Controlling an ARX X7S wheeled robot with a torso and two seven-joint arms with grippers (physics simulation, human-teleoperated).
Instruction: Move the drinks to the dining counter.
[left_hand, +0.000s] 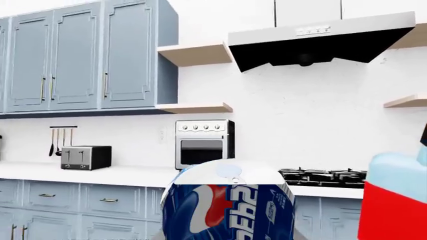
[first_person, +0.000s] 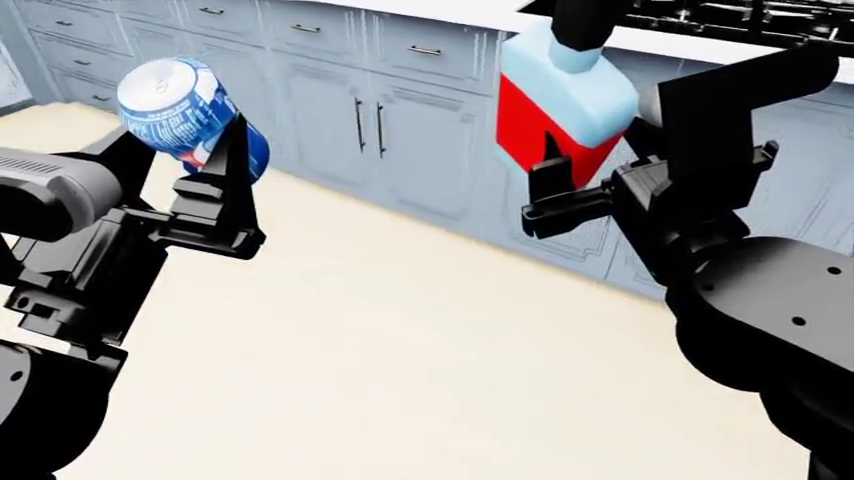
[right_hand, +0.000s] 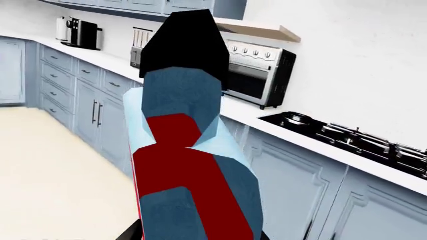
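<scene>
Head view: left gripper (first_person: 200, 180) clamped on the Pepsi can (first_person: 187, 108), raised above cream floor (first_person: 400, 380); right gripper (first_person: 577, 185) clamped on the light-blue bottle (first_person: 561, 105), raised before grey-blue cabinets (first_person: 360, 110).

Left wrist: can close ahead, gas hob (left_hand: 323, 176) beyond.

Right wrist: bottle upright, filling foreground.

I'm in a home kitchen: grey-blue panelled cabinets (left_hand: 80, 55), a black gas hob (left_hand: 323, 176) on the white surface (left_hand: 100, 175), a steel countertop oven (left_hand: 204, 143), a steel-and-black extractor hood (left_hand: 320, 42).
</scene>
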